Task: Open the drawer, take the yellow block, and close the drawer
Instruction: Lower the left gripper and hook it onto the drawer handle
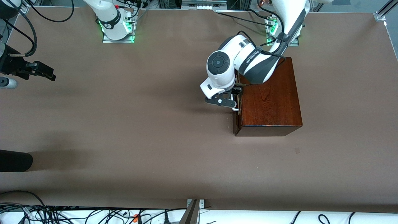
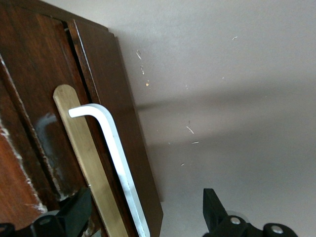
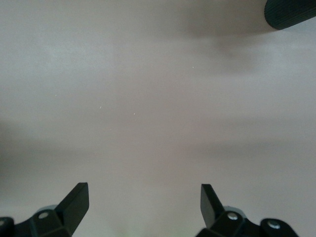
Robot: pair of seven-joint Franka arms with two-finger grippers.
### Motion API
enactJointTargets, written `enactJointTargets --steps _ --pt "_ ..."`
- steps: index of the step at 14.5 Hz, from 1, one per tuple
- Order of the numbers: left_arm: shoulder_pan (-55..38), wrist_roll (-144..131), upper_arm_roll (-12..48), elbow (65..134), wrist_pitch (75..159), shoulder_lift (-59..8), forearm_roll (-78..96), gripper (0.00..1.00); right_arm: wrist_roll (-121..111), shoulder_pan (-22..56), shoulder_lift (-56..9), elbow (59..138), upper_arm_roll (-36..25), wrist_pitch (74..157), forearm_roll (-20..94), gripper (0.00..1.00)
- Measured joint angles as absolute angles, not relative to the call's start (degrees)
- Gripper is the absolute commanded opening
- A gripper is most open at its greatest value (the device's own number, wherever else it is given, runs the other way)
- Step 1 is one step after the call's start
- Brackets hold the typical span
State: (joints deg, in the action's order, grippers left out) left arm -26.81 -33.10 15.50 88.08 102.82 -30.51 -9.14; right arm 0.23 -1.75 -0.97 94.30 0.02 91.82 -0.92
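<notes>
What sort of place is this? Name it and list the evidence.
Probably a robotics lab workbench: two arms bolted to a brown-covered table, the left gripper open at the drawer handle, the right gripper waiting, and loose cables along the edge.

- From my remote station, the only lettering I see runs along the left arm (image 1: 252, 59), upside down; I can't read it reliably.
</notes>
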Motion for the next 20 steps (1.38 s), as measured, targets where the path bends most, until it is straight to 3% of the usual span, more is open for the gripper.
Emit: enactJointTargets --steps 20 --pt "-28.3 -39.0 15.2 89.4 106.9 -34.2 -11.3 1.00 0.2 -1.7 -1.0 94.3 0.0 91.8 -0.9 1.00"
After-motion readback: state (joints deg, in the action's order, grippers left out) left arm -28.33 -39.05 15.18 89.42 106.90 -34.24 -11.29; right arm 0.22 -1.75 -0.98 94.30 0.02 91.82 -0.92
